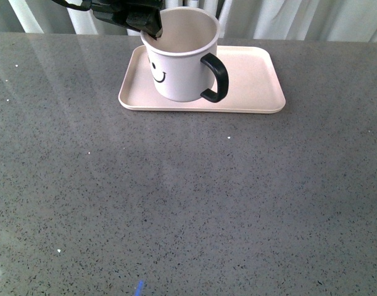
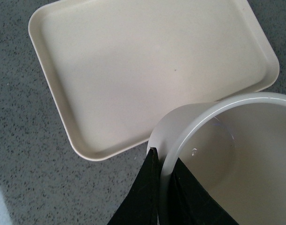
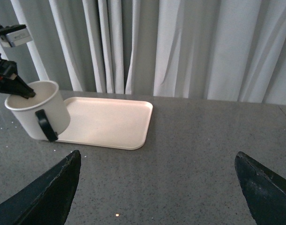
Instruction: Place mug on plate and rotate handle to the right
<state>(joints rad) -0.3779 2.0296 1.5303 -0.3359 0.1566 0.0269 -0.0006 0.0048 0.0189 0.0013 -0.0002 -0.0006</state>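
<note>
Left gripper [image 1: 152, 29] clamps rim of mug [image 1: 179, 71], which seems held above plate [image 1: 256, 74], left part, w/ handle [image 1: 222, 74] approx. rightward, so next: straighten, lower onto plate, release, lift clear.

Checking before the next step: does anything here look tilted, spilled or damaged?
Only a tilt stands out. The mug looks tilted and empty above the plate, left of its middle, handle toward the right. The left gripper pinches its rim, one finger inside.
</note>
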